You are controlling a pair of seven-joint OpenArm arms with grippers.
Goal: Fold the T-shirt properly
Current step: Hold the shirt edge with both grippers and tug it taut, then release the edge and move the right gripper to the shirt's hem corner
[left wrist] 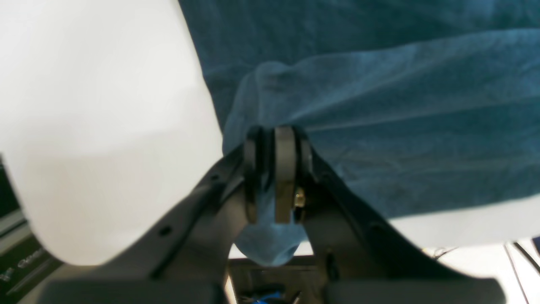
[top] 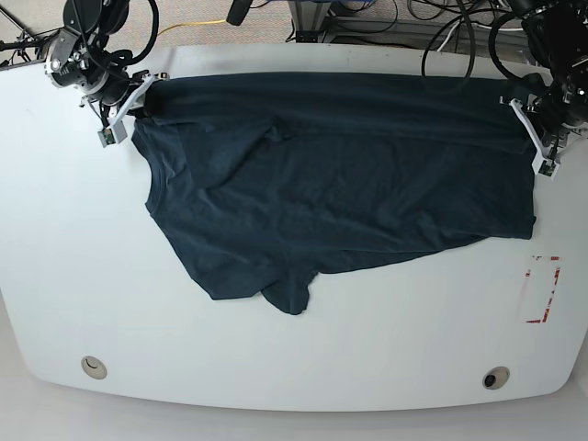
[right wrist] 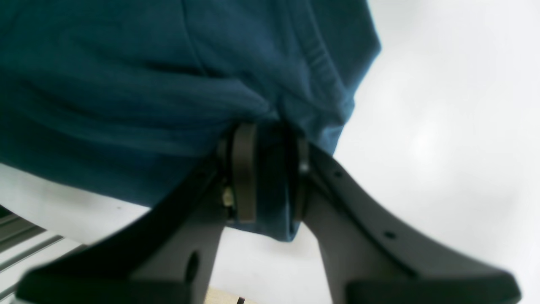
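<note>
— Where is the T-shirt now?

— Spread on the white table, top edge folded, lower part wrinkled. My left gripper and right gripper each pinch one corner. I think most folding is left.

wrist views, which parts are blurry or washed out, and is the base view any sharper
Left wrist view: the left gripper and nearby T-shirt cloth are soft, and the white table is blown out to a featureless glow. Right wrist view: the right gripper is blurred and the table washed out, though a hem seam stays readable. Base view: evenly lit and sharper, wrinkles visible, with curved table edges.
</note>
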